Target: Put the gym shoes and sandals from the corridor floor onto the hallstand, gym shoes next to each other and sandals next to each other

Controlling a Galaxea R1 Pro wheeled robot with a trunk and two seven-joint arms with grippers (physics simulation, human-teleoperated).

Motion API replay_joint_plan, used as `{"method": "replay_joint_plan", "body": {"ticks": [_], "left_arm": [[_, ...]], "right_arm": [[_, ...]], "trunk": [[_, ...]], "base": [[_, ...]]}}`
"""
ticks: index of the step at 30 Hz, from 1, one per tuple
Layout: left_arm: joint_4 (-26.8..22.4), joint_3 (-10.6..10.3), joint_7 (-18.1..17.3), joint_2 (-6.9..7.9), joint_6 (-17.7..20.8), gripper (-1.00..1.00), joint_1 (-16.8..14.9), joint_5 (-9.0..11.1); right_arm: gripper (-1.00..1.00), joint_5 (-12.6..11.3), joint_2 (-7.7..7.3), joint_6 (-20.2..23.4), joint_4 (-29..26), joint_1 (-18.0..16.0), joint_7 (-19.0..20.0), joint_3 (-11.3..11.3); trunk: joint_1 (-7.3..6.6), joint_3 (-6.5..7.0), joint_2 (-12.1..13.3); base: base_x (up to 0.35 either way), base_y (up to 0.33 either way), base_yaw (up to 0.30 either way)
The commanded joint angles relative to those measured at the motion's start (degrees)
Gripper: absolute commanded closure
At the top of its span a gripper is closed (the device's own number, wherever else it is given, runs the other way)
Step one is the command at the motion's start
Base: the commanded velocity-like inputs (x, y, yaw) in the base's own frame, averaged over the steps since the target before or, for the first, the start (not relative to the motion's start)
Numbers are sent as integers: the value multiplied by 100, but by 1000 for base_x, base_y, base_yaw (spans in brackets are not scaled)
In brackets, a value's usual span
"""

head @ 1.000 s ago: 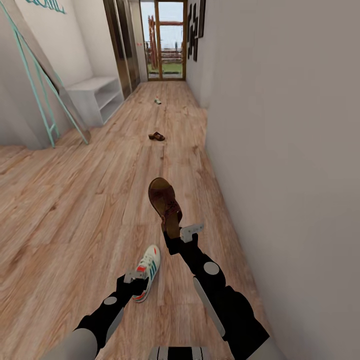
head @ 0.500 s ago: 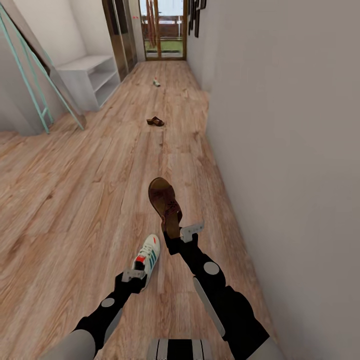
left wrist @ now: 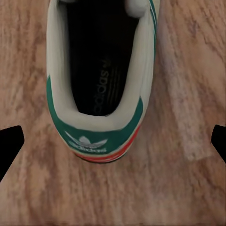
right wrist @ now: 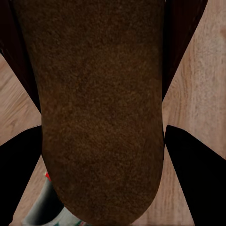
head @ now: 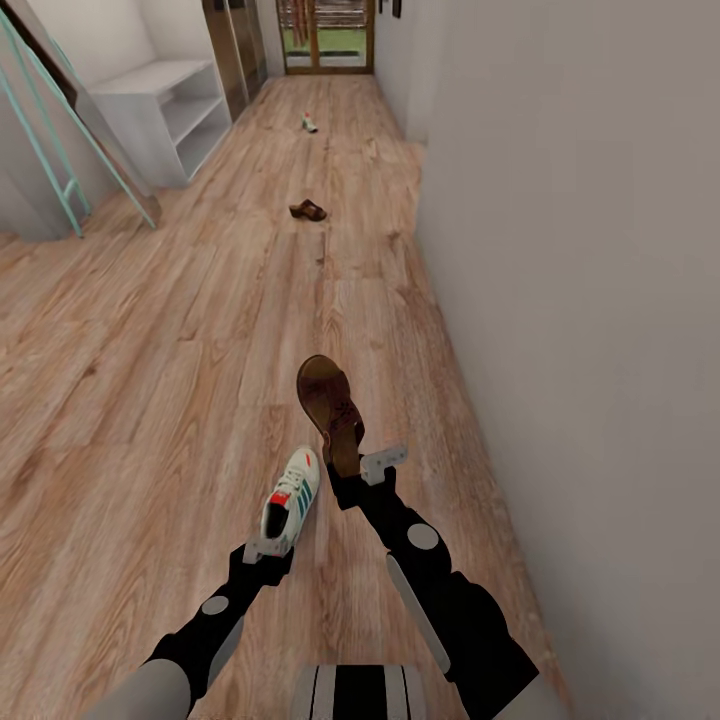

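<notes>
Your right gripper has its jaws closed on a flat brown leather sandal, gripped at the heel end with the toe pointing away from you down the corridor. In the right wrist view the brown sole runs between the two dark fingers.

Your left gripper is empty above a white low sneaker with green side stripes and an orange-red heel, jaws wide open over its heel, toe angled forward and slightly right, just beside the sandal. In the left wrist view you look down into the sneaker's dark opening, with the black fingertips at either side of the heel, not touching it.

Below both lies the light brown wood-plank corridor floor. Further along it, the second brown sandal sits on the planks near the middle of the corridor, and well beyond it a second white and green sneaker lies on the floor close to the far glazed door.

The pale grey hallstand with open shelf rows stands far left against the wall, beside a teal-framed leaning panel. A plain grey wall runs along your right.
</notes>
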Motion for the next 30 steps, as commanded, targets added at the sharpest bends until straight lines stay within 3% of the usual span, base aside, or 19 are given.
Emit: {"method": "replay_joint_plan", "body": {"ticks": [1,13,30], "left_arm": [[2,49,-31,-5,-19,-100,-3,-49],[2,49,-31,-5,-29,-100,-3,-49],[0,57,-31,12,-30,-100,6,-53]], "right_arm": [[100,-58,0,25,-9,-3,-20,5],[100,-58,0,25,-5,-3,-20,5],[100,-50,0,25,-8,-3,-20,5]], "trunk": [[1,-36,-3],[32,-411,-19],[32,-493,-19]], "base": [[0,0,0],[0,0,0],[23,17,0]]}}
